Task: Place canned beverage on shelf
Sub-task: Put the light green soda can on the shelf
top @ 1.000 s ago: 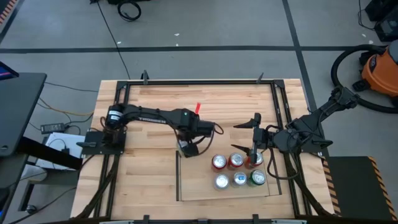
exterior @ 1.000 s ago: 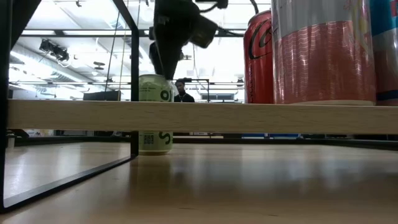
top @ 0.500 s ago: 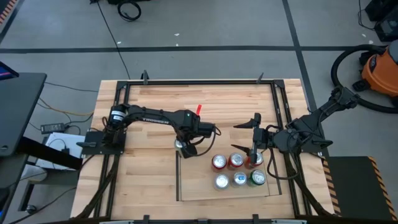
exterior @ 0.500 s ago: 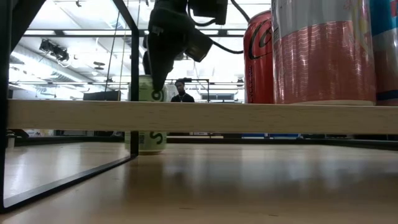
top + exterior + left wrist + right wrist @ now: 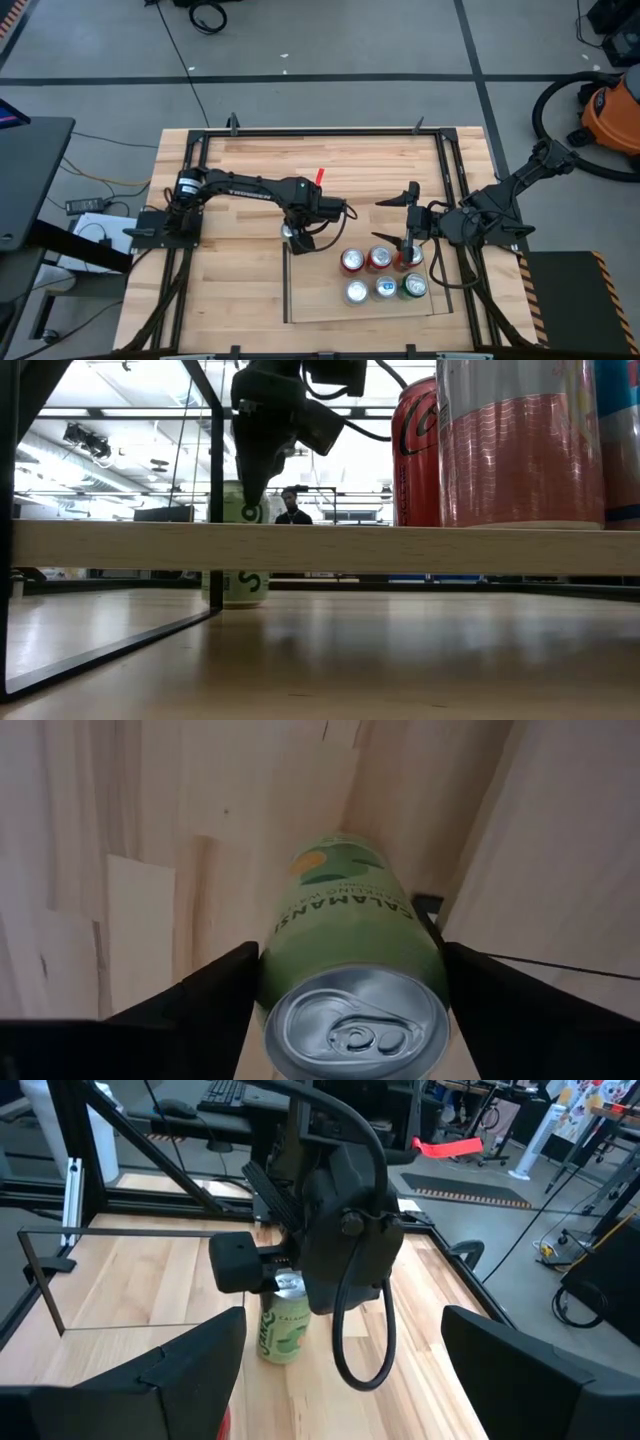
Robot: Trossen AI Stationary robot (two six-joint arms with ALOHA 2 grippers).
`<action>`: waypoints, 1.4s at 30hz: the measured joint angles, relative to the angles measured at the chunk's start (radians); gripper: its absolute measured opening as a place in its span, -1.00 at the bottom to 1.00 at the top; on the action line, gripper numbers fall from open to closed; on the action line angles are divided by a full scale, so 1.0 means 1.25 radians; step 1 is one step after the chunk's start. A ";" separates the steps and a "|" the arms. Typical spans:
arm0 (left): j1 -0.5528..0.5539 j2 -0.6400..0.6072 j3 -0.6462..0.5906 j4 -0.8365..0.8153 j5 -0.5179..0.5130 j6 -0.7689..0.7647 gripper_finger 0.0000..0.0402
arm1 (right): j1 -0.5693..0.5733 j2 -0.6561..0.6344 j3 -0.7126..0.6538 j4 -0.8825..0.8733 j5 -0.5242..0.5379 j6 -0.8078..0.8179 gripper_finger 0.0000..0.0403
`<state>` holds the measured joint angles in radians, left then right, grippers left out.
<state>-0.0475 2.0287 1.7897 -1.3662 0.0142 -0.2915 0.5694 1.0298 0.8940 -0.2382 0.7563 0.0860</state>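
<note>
Since a second ago the left gripper (image 5: 290, 231) has hardly moved from just outside the shelf's (image 5: 320, 300) back left corner, and it now brackets the pale green can (image 5: 350, 960), a finger (image 5: 195, 995) on each side close against its wall. The can stands upright on the tabletop (image 5: 240, 290) beside that corner, not on the shelf, and barely moved. Six cans (image 5: 384, 273) stand on the shelf's right half. The right gripper (image 5: 408, 222) hangs over the shelf's back right edge, fingers spread, unmoved.
</note>
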 joint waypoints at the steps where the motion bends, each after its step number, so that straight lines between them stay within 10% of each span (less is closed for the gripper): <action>1: 0.000 0.000 0.000 0.003 -0.002 0.009 0.47 | 0.000 0.000 0.000 0.000 0.000 0.000 0.73; 42: -0.110 0.001 0.251 -0.027 -0.034 0.289 0.47 | 0.000 0.000 0.000 -0.003 0.000 -0.002 0.73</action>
<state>-0.1853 2.0304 2.1040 -1.4001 -0.0281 0.0699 0.5694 1.0302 0.8940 -0.2419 0.7567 0.0834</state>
